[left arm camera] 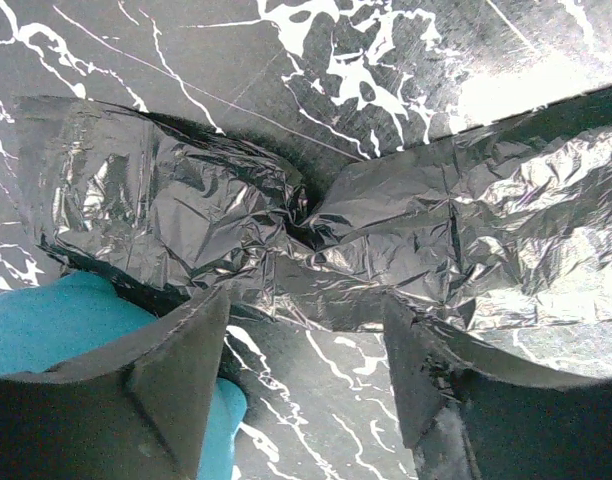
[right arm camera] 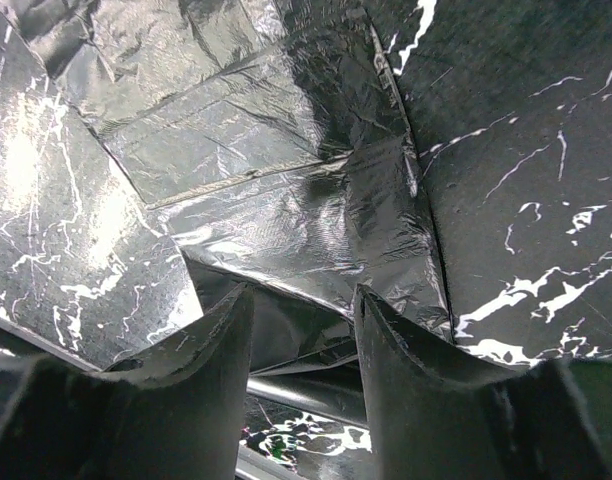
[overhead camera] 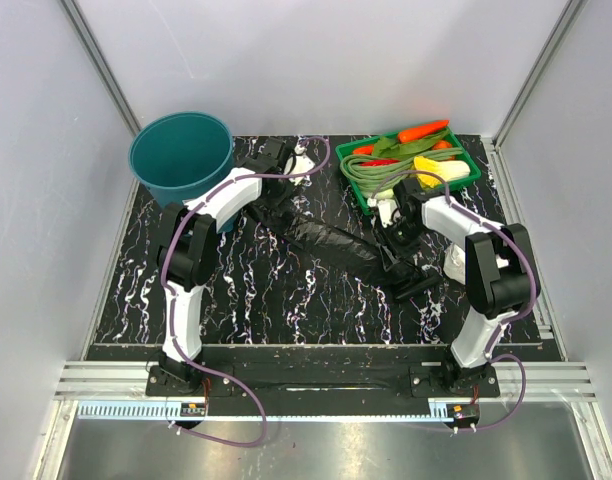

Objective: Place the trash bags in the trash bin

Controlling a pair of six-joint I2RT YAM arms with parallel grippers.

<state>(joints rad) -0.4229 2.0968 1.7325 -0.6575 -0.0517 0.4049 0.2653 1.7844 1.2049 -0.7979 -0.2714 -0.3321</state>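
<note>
On the table [overhead camera: 286, 300] the trash bags [overhead camera: 326, 245] lie outside the bin [overhead camera: 161, 185]; everything is left to do. The left claw [left arm camera: 306, 310] is open and empty; the right claw [right arm camera: 304, 300] is half open, gripping nothing.

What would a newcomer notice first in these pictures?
A crumpled glossy black trash bag lies stretched across the middle of the black marbled table. A tall teal trash bin stands at the far left corner, and a green tray of bright vegetables at the far right.
</note>
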